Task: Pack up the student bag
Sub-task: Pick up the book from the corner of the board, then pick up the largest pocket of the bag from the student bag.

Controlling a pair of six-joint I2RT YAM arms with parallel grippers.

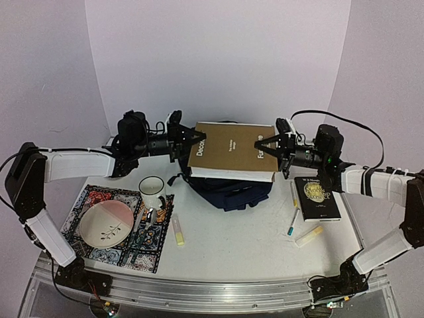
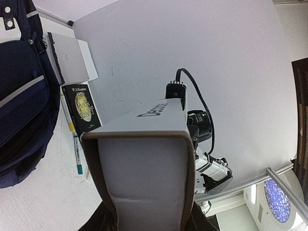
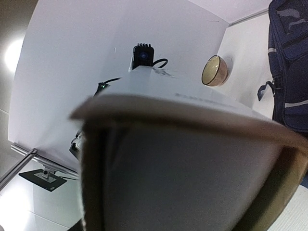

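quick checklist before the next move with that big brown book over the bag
1. left gripper clamped on the brown book: ok
2. right gripper clamped on the book's opposite edge: ok
3. book positioned over the student bag: ok
4. bag opening wide enough for the book: cannot tell, the book hides it
5. mug and black book lying off to the sides, out of the way: ok

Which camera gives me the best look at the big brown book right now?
Top external: the big brown book shows nearly its whole cover, lying over the student bag. The left wrist view shows only one end of it, close up; the right wrist view shows only the other end, blurred.
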